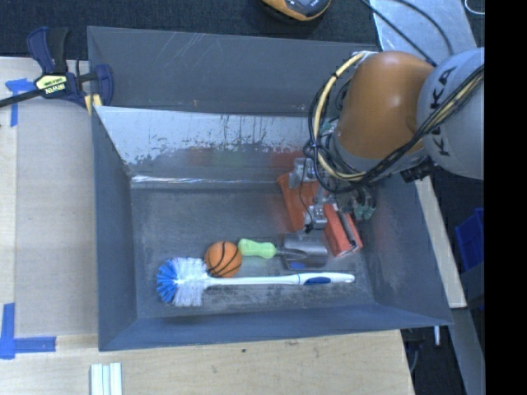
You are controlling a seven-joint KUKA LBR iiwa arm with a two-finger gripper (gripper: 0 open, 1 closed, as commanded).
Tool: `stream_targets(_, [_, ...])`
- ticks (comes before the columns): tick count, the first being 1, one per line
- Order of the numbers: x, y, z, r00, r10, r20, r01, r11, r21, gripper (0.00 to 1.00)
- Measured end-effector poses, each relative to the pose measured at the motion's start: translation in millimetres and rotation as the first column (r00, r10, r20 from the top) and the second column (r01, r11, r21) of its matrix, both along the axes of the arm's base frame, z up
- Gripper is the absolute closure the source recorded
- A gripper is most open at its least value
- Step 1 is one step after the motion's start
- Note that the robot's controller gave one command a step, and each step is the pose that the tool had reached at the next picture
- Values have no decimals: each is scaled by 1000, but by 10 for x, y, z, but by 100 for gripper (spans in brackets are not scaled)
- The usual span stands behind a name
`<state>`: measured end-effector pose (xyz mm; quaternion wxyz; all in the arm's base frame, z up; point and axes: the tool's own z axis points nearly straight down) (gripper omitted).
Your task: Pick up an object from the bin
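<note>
One orange finger of the gripper, long and flat, shows toward the right wall of the bin (206, 72), and the gripper (314, 223) is down low. The second orange finger (288, 202) shows just on the gripper's other side, toward the back wall. The two fingers stand apart, and no grip on anything can be claimed.

Just in front of the gripper sits a small grey piece (303, 253), with a green piece (257, 248) and a small orange ball (222, 258) beside it. A white-handled brush (272, 281) with a blue and white head stretches along the front wall.

By the look of it the task is at the reaching stage: the arm is down in the bin, but everything appears to rest on the floor. Closing on one thing and lifting it clear seem left to do.
</note>
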<state>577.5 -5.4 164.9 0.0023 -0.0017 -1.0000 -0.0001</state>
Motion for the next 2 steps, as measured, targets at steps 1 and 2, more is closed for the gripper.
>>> stream_targets(1, [15, -1, 51, 1000, 0, 8, 0, 1000, 0, 0])
stream_targets(2, [-505, -43, -934, 997, -78, 2, 78, 997, 0, 0])
